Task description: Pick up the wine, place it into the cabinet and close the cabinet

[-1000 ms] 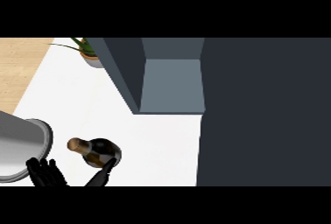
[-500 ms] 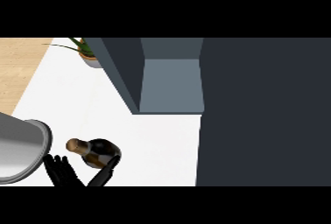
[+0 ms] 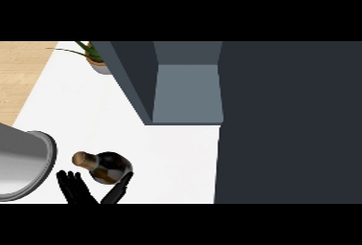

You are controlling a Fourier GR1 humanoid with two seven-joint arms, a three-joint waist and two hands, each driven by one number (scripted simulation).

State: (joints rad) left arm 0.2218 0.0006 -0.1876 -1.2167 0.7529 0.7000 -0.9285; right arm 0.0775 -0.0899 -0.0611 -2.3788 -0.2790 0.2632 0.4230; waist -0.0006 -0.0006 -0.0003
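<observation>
The wine bottle (image 3: 107, 167) stands on the white counter at the lower left; seen from above it is a dark round body with a brown cork top (image 3: 83, 158). My left hand (image 3: 79, 190) comes in from the lower edge just below it. Its straight fingers (image 3: 69, 183) rise at the bottle's lower left and its thumb (image 3: 119, 187) lies against the bottle's lower right, so the hand is open round the base. The cabinet (image 3: 188, 93) is open at the upper middle, with a grey-blue inside. Its dark door (image 3: 290, 124) fills the right side. My right hand does not show.
A large grey rounded shape (image 3: 21, 165) fills the left edge beside the hand. A potted plant (image 3: 94, 56) stands at the back left near the cabinet's corner. White counter (image 3: 92, 115) stretches between bottle and cabinet. A wooden floor (image 3: 21, 72) shows beyond the counter's left edge.
My left hand has moved right toward the bottle, and its thumb now reaches up along the bottle's right side. The bottle has stayed in place.
</observation>
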